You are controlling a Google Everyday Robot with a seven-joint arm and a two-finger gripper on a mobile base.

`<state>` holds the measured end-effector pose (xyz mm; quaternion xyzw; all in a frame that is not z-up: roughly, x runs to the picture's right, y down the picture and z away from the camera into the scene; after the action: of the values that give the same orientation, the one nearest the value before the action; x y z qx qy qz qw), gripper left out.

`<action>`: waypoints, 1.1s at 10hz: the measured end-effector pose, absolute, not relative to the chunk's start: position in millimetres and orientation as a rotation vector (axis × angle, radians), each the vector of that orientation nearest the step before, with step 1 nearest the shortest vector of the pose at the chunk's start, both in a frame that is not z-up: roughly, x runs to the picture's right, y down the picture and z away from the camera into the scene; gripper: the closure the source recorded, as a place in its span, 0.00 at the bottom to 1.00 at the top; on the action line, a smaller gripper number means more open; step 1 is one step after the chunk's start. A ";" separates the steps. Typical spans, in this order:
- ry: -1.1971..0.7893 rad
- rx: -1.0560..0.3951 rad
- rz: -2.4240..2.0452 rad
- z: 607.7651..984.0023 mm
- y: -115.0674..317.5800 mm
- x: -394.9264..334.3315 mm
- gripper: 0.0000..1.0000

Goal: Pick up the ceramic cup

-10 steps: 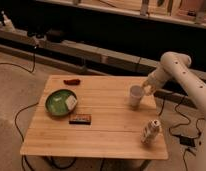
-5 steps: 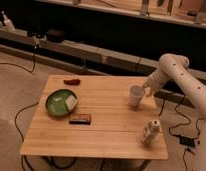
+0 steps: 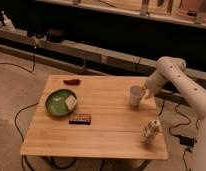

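Note:
The plain white ceramic cup (image 3: 135, 95) stands upright near the right edge of the wooden table (image 3: 106, 120). My gripper (image 3: 144, 91) is at the cup's right side, at the end of the white arm (image 3: 168, 75) that reaches in from the right. It sits against the cup's rim and upper wall.
A green plate (image 3: 61, 102) with a pale item on it lies at the table's left. A small dark bar (image 3: 80, 119) lies in front of it, a red-brown object (image 3: 71, 81) at the back left. A whitish patterned carton (image 3: 150, 132) stands front right. Cables lie on the floor.
The arm has shifted slightly, bringing the gripper a little lower. The cup stays on the table.

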<state>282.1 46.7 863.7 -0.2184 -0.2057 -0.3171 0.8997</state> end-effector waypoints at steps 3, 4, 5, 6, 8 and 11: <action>-0.420 -0.467 -0.667 874.8 51.7 282.4 0.64; -0.418 -0.479 -0.669 878.2 54.8 283.1 0.66; -0.417 -0.488 -0.669 881.0 57.0 282.8 0.74; -0.413 -0.494 -0.666 882.5 57.5 282.7 0.85; -0.400 -0.499 -0.665 881.9 54.0 281.2 0.99; -0.374 -0.470 -0.691 867.1 33.3 272.1 1.00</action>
<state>272.1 33.3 867.1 -0.2269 -0.1804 -0.3336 0.8970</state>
